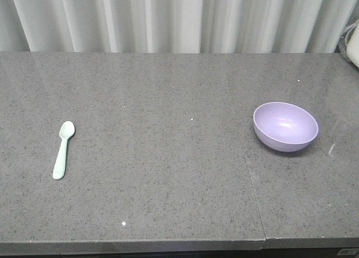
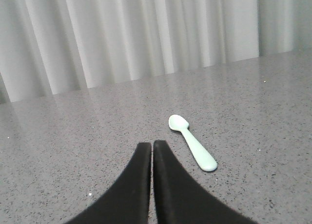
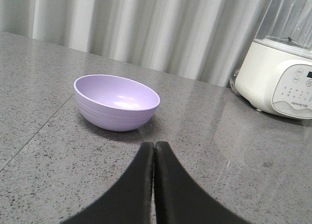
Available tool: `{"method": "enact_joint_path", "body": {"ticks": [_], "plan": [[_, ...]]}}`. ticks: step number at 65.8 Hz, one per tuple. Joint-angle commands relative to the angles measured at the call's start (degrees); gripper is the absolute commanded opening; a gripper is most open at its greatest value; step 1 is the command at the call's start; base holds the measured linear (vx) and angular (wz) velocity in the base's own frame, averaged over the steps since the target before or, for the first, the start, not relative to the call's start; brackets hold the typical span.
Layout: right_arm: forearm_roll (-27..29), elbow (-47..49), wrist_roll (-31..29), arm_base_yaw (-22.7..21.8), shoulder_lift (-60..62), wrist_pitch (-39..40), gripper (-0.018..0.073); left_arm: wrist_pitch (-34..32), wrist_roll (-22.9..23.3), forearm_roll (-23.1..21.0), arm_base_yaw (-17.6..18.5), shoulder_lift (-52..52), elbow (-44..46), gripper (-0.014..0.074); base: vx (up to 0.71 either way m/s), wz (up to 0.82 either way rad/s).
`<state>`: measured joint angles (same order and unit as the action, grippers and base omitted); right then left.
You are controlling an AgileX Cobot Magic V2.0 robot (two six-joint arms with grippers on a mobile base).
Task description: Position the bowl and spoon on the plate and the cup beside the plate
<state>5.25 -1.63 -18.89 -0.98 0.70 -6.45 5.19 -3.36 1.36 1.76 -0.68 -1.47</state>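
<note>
A lavender bowl (image 1: 285,126) sits upright on the grey counter at the right; the right wrist view shows the same bowl (image 3: 117,102) just ahead and left of my right gripper (image 3: 154,145), which is shut and empty. A mint-green spoon (image 1: 63,149) lies flat at the left, scoop end away from the front edge. In the left wrist view the spoon (image 2: 192,141) lies ahead and to the right of my left gripper (image 2: 152,145), also shut with nothing in it. The plate and the cup are out of view. Neither gripper shows in the front view.
The grey stone counter (image 1: 168,157) has a seam (image 1: 249,179) running front to back left of the bowl. A white blender base (image 3: 278,83) stands at the back right; its edge (image 1: 353,50) shows in the front view. Pale curtains hang behind the counter.
</note>
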Motion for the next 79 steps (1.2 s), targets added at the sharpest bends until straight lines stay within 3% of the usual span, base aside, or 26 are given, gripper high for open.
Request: {"method": "enact_joint_path", "body": {"ticks": [1, 79], "plan": [[-0.3, 0.0, -0.2, 0.0, 0.3, 3.9, -0.0005, -3.9, 0.1, -0.1, 0.0, -0.9, -1.3, -0.0006, 0.00, 0.00], [-0.3, 0.0, -0.2, 0.0, 0.3, 3.9, -0.0005, -3.9, 0.1, -0.1, 0.0, -0.9, -1.3, -0.0006, 0.00, 0.00]]}}
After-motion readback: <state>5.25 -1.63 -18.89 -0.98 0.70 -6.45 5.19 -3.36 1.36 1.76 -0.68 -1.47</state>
